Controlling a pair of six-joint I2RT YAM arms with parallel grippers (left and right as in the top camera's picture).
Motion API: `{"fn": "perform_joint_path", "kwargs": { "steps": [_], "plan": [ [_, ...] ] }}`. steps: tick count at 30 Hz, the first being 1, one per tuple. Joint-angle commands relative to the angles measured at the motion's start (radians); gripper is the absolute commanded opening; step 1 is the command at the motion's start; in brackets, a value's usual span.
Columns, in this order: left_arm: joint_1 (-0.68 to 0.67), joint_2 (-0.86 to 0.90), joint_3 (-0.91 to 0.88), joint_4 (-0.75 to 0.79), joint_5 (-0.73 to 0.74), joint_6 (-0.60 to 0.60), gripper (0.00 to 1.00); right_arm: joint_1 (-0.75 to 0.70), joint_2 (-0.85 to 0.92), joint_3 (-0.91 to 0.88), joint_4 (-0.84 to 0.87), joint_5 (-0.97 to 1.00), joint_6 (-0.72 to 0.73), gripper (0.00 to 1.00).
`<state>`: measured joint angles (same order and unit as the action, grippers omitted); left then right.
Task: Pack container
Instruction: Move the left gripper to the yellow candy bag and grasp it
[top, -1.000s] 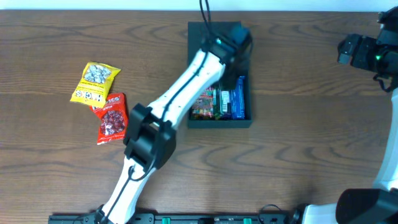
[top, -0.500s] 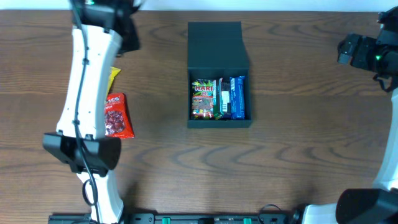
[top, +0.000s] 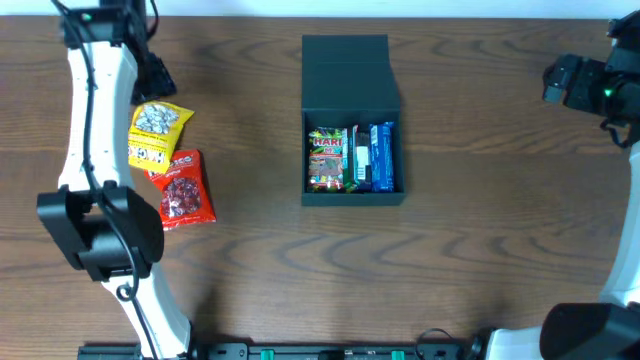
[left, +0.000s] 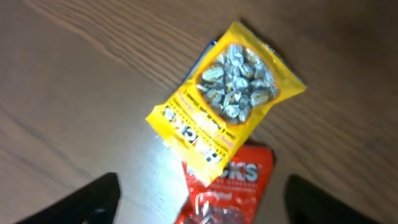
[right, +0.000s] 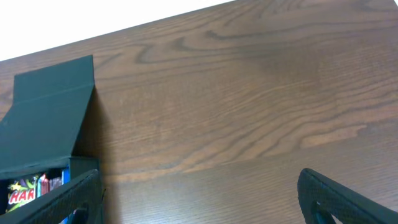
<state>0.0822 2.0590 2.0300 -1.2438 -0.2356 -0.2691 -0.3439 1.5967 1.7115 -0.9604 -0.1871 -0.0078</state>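
Observation:
The container (top: 345, 75), a dark square box, lies in the middle of the table with its flap lid folded back. Several colourful snack packets (top: 352, 160) stand packed in its open half. At the far left, my left gripper (top: 152, 74) hovers open and empty just behind a yellow snack packet (top: 155, 133). In the left wrist view the yellow packet (left: 227, 102) lies ahead of the left gripper (left: 202, 202), partly overlapping a red packet (left: 229, 183). My right gripper (right: 202, 199) stands open over bare wood at the far right, with the container (right: 46, 118) off to its left.
The red packet (top: 183, 188) lies just in front of the yellow one, on the table's left side. The right arm (top: 585, 85) hangs at the right edge. The left arm's elbow (top: 95, 235) stands over the front left.
My left arm has swung from over the container to the far left, above the loose packets. Its jaws have opened wider. The right arm has not moved.

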Motion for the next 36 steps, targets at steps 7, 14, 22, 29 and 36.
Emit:
{"fn": "perform_joint_path", "kwargs": {
  "steps": [7, 14, 22, 29, 36],
  "plan": [
    [-0.011, 0.01, -0.254, 0.183, 0.008, 0.136, 0.95, -0.008, 0.001, -0.006, 0.0, -0.005, 0.015, 0.99],
    [-0.013, 0.016, -0.383, 0.329, 0.0, 0.228, 0.95, -0.008, 0.001, -0.006, 0.0, -0.005, 0.016, 0.99],
    [-0.029, 0.031, -0.447, 0.434, -0.041, 0.3, 0.95, -0.008, 0.001, -0.006, -0.001, -0.005, 0.024, 0.99],
    [-0.026, 0.11, -0.447, 0.443, -0.046, 0.3, 0.95, -0.008, 0.001, -0.006, -0.002, -0.005, 0.038, 0.99],
    [-0.026, 0.133, -0.447, 0.455, -0.045, 0.3, 0.79, -0.008, 0.001, -0.006, -0.001, -0.014, 0.06, 0.99]
  ]
}}
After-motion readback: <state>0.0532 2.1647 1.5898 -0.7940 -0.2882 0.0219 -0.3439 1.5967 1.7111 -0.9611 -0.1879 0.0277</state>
